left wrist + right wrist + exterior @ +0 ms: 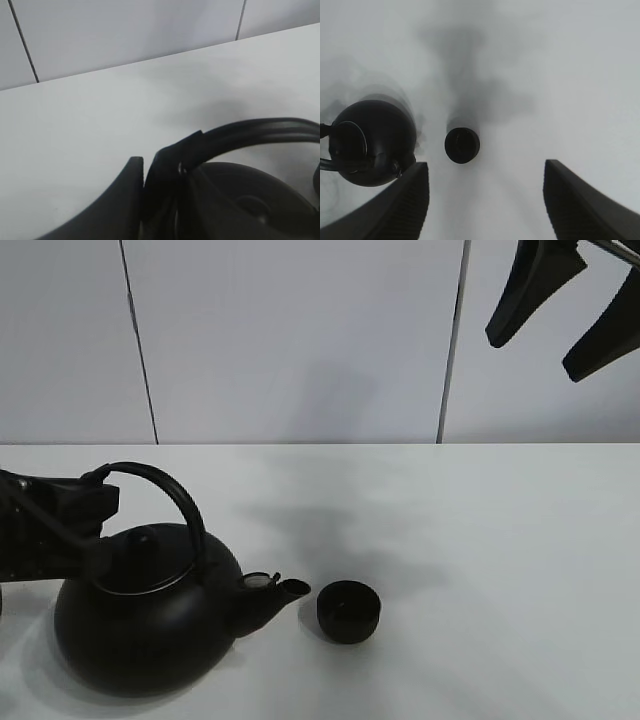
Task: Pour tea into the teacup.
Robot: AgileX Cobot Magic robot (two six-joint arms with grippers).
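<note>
**Handling note, step in hand: securing the kettle for the lift.**
- The left claw [92, 503] sits at the left foot of the handle [172, 490]. In the wrist view its jaws are drawn almost together with the handle between them, apparently pinched. How firm the hold is cannot be told.
- The grip is at one end of the handle, so the kettle [140, 630] will probably swing when raised. The hold should be firm before lifting.
- Raise the kettle only until the spout [285, 590] clears the cup rim, then tip slowly. The cup mouth is small, and a knock from the spout could shift the cup.
- A steep tilt may unseat the lid [145, 558].

**Stock, near to far**
1. Kettle: one. Large, round and black, it stands upright at the near left of the bench [500, 570]. It has one lid, seated, one arched handle, and one spout pointing right.
2. Teacup [349, 610]: one. Small, squat, matte black and without a handle, it stands upright just right of the spout tip, close but apart. No tea shows in it or at the spout.
3. Left claw: one, placed as in the handling note.
4. Bench: one, white.
5. Right claw [536, 358]: one. It hangs high at the far right, well apart from the kettle and cup, with jaws parted and holding nothing.
6. Wall panels [300, 340]: three showing, pale, behind the bench.
</note>
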